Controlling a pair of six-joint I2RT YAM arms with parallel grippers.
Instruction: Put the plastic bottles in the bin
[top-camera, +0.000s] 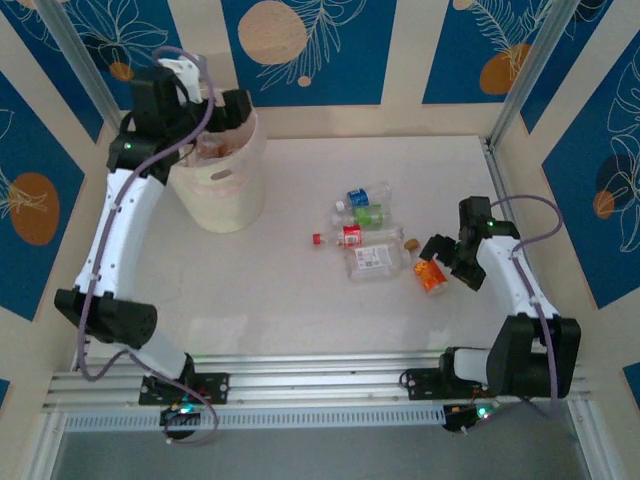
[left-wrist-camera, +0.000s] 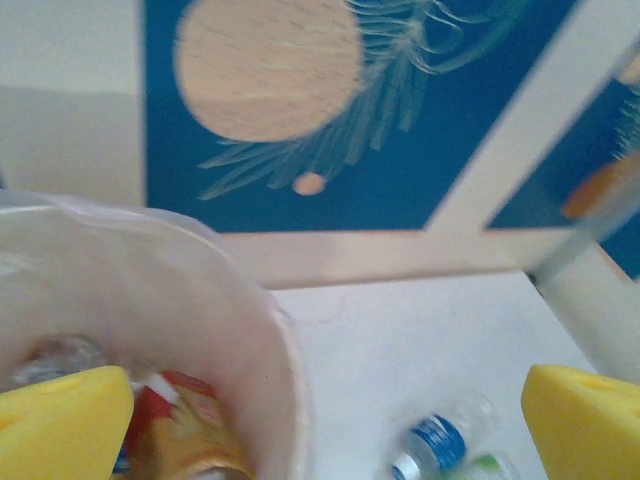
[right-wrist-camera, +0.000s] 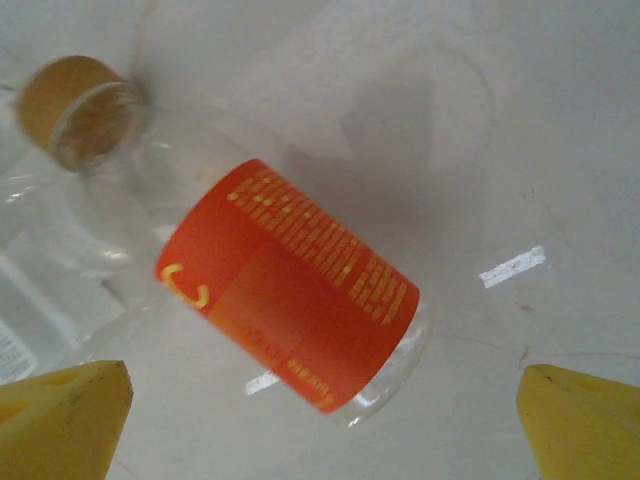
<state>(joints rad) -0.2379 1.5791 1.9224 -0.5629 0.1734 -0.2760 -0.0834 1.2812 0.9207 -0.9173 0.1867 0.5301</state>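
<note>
Orange-labelled bottle (right-wrist-camera: 290, 285) lies on its side directly under your right gripper (right-wrist-camera: 320, 430), whose jaws stand wide and empty. This looks like the pick step, so lower and close across the label. Your left gripper (left-wrist-camera: 320, 425) hangs wide open, holding nothing, over the bin (left-wrist-camera: 255, 300), where blurred bottles seem to lie. Other plastic bottles (top-camera: 365, 230) crowd just beside your target; the near bench (top-camera: 280, 300) gives open room.

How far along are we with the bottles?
Done: some bottles lie inside the bin. In hand: nothing; the left gripper hangs open over the bin, the right gripper hovers open above the orange-label bottle. Left: that one plus the blue-label bottle, green-label bottle, red-label bottle and big clear bottle on the table.
</note>
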